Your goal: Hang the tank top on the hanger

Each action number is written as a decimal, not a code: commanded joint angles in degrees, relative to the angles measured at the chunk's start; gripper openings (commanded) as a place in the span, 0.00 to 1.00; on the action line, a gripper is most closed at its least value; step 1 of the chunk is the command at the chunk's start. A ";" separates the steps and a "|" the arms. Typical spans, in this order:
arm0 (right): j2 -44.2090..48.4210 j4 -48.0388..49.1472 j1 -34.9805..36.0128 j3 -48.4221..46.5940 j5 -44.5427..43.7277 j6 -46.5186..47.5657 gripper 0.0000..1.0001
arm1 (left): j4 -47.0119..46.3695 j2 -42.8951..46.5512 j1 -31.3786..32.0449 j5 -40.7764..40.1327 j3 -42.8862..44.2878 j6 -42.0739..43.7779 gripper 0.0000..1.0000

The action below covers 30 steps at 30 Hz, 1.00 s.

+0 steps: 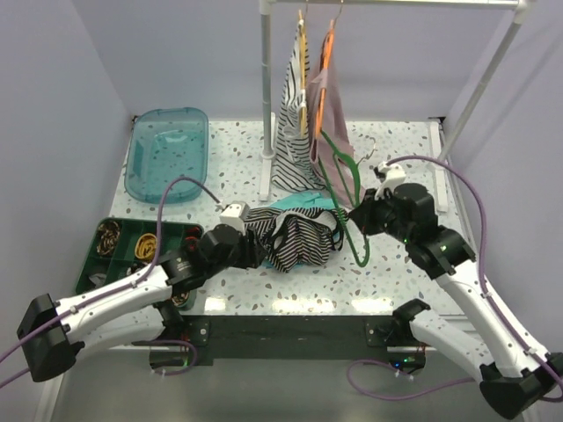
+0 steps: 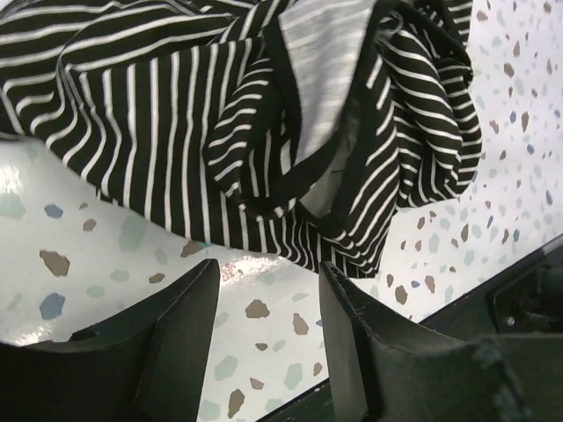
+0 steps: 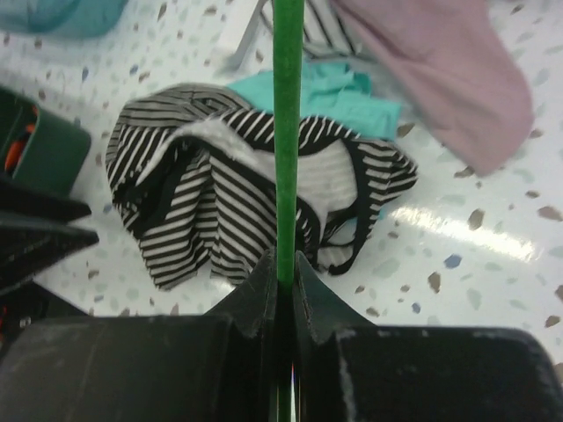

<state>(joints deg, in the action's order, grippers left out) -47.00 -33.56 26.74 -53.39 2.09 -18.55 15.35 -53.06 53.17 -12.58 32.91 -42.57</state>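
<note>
Right gripper (image 3: 283, 264) clamps hanger (image 3: 288, 132), left gripper (image 2: 268, 268) apart near tank top (image 2: 176, 132), bands (image 1: 109, 236) in tray (image 1: 86, 271)

A white table (image 1: 237, 158) flecked with grey, tan and blue chips fills the scene. Plain pale-lilac walls close it in: the left wall (image 1: 53, 105), the back wall (image 1: 193, 53) and the right wall (image 1: 537, 132). A white rack (image 1: 266, 79) stands along the far edge, with one post near the middle and another at the far right corner, joined by a top bar (image 1: 396, 4). A black strip (image 1: 290, 334) runs along the near edge. Bright glare (image 1: 290, 303) lies on the glossy top just inside that edge.
</note>
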 commanded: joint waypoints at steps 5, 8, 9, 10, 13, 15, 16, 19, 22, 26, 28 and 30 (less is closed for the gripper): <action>4.55 -3.17 5.43 1.62 -4.89 -2.38 0.00 | -12.78 5.77 0.01 -7.46 -7.06 -22.20 0.53; 7.52 -6.25 5.43 1.00 -7.61 -2.11 0.00 | -14.12 5.51 0.01 -9.48 -7.77 -27.91 0.51; 8.41 -7.47 5.43 0.92 -9.80 -2.20 0.00 | -14.39 5.16 -0.08 -10.09 -7.94 -29.57 0.50; 9.55 -7.92 5.51 0.65 -10.60 -2.11 0.00 | -14.39 4.90 0.01 -10.45 -7.94 -30.55 0.50; 12.81 -10.46 5.43 -1.36 -12.89 -2.72 0.00 | -14.47 3.58 -0.08 -11.50 -8.12 -34.59 0.45; 15.00 -12.57 5.43 -2.68 -14.04 -2.90 0.00 | -14.39 2.96 -0.08 -12.12 -8.47 -37.92 0.45; 15.71 -13.19 5.43 -3.82 -14.91 -2.90 0.00 | -14.47 2.79 -0.08 -12.21 -8.99 -38.72 0.45; 15.81 -16.44 5.43 -6.45 -13.01 -2.29 0.00 | -13.69 1.56 0.01 -12.99 -8.48 -42.15 0.40; 14.40 -19.35 5.34 -7.70 -8.87 -1.85 0.00 | -9.31 0.41 0.01 -13.52 -7.25 -45.06 0.40; 13.87 -20.75 5.43 -7.52 -2.98 -3.07 0.00 | -6.31 0.15 0.01 -14.05 -6.45 -48.83 0.40; 13.52 -22.33 5.43 -8.13 -2.70 -2.81 0.00 | -4.90 -0.64 0.01 -14.05 -5.84 -49.54 0.40; 12.90 -24.61 5.43 -8.93 -2.96 -2.29 0.00 | -4.90 -1.25 0.01 -14.31 -5.57 -49.98 0.40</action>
<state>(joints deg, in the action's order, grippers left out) -33.04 -54.72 31.90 -59.68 -3.44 -20.95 8.93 -53.30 53.17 -23.90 24.64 -88.79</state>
